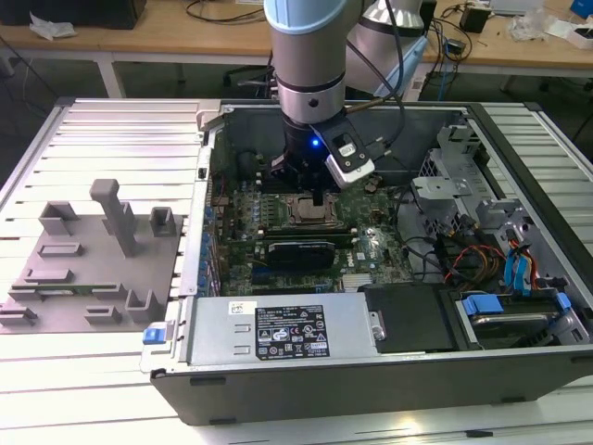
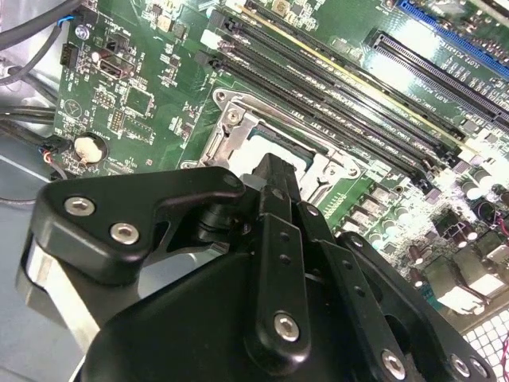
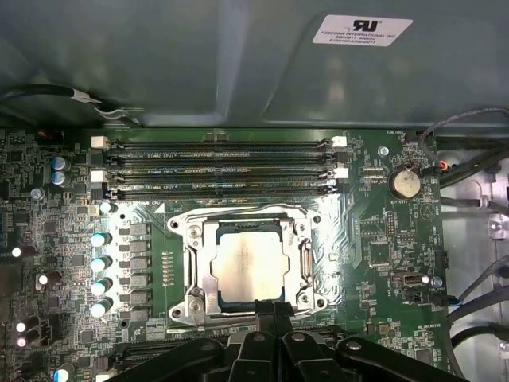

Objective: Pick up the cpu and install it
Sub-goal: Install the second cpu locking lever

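Note:
The cpu (image 3: pixel 250 267), a flat square chip with a silvery top, lies flat inside the metal-framed socket (image 3: pixel 196 274) on the green motherboard (image 3: pixel 382 239). In the exterior view the cpu (image 1: pixel 310 211) sits in the middle of the open computer case, with my gripper (image 1: pixel 318 195) just above its far edge. In both wrist views the black fingers (image 3: pixel 270 312) stand pressed together at the socket's edge, with nothing seen between them. In the second wrist view my gripper (image 2: pixel 274 169) covers part of the cpu (image 2: pixel 280 148).
Long memory slots (image 3: pixel 223 171) run beside the socket. The case holds a power supply (image 1: pixel 278 329) at the front, a drive cage (image 1: pixel 445 185) and loose cables (image 1: pixel 463 260) on the exterior view's right. A grey fixture plate (image 1: pixel 83 269) lies on the exterior view's left.

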`<state>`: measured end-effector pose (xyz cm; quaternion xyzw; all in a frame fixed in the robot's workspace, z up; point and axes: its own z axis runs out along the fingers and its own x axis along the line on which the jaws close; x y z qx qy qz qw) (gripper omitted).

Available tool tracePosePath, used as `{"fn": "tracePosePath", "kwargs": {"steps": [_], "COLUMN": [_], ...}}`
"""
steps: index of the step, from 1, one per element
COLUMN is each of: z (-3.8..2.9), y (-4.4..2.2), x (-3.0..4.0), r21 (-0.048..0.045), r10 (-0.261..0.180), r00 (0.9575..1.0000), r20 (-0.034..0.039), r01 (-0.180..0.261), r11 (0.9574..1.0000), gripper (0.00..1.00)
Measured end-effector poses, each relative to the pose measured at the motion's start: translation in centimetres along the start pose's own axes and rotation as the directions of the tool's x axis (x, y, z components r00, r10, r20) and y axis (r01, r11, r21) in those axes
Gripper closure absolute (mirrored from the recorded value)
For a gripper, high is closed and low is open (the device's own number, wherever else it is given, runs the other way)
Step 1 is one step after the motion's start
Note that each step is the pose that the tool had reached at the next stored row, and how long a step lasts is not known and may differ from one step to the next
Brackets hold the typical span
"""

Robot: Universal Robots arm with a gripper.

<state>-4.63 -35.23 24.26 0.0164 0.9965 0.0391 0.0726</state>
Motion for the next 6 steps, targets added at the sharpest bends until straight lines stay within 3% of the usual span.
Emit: {"fn": "tracePosePath", "kwargs": {"steps": [6], "z": [0.0], "y": [0.0], "x": [0.0], "r21": [0.0], "r10": [0.0], "r00": [1.0], "r20": [0.0], "r01": [0.0], "r11": [1.0], "gripper": [0.89]}}
